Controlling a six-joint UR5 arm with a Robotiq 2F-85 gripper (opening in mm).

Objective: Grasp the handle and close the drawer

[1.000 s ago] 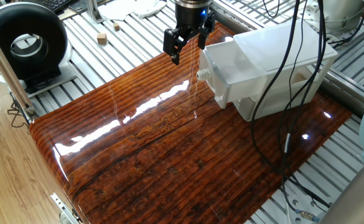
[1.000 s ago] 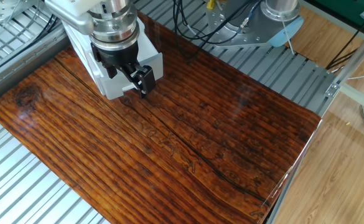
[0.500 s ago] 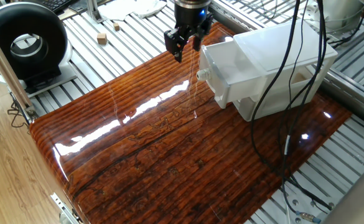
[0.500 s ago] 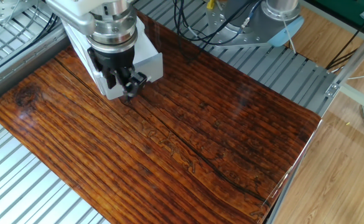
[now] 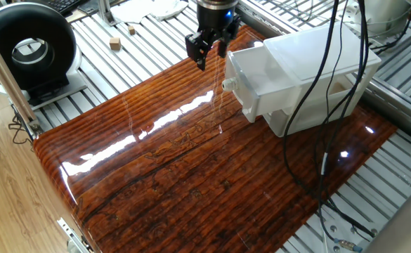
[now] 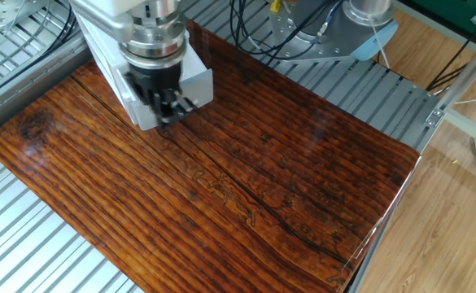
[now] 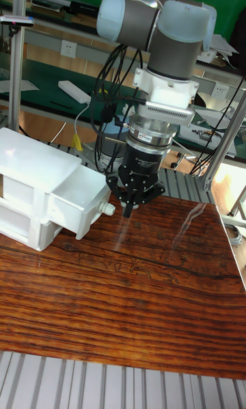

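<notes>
Glossy wooden tabletop [image 5: 191, 161] below, my gripper [image 5: 206, 53] has narrowed nearly shut on nothing; the handle [image 5: 227, 84] is ungrasped, the drawer [image 5: 275, 81] still open.

Drawer [image 5: 261, 77] pulled out (knob [image 5: 227, 84] free); hand [image 5: 205, 55] closed nearby

The gripper [image 6: 166, 106] is motion-blurred in the other fixed view, where the arm hides the handle and most of the drawer [image 6: 195, 81]. The tall fixed view crops the cabinet [image 7: 27, 176] at its left edge
</notes>
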